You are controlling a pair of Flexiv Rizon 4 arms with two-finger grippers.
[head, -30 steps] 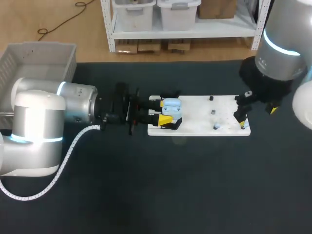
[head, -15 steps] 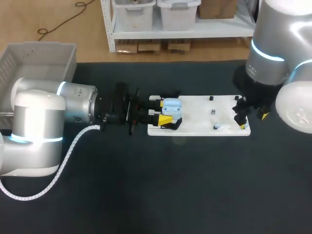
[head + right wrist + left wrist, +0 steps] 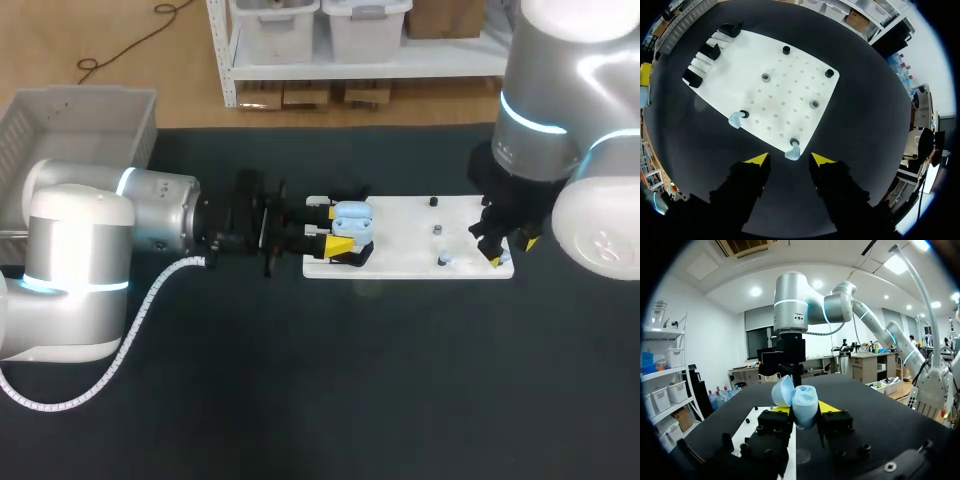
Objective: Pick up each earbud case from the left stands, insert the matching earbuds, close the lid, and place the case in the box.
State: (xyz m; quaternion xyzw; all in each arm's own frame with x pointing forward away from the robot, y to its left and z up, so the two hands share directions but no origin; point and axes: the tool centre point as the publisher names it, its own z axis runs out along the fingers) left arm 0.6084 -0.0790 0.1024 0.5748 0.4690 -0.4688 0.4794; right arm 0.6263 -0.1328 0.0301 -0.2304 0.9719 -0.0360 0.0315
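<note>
Over the bench (image 3: 400, 380), the left tool (image 3: 332, 228) is clamping the open case (image 3: 353, 220); the right tool (image 3: 789, 162), spread apart, is hovering above an uninserted earbud (image 3: 793, 153).

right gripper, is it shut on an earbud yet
No, the right gripper is open, its yellow tips apart, with the light blue earbud just ahead of them on the white board.

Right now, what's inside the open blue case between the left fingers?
The earbud case shows its pale blue shell and raised lid. Its hollows are in view, and I see no earbud inside. Two earbuds sit on the white board's edge, outside the case.
</note>
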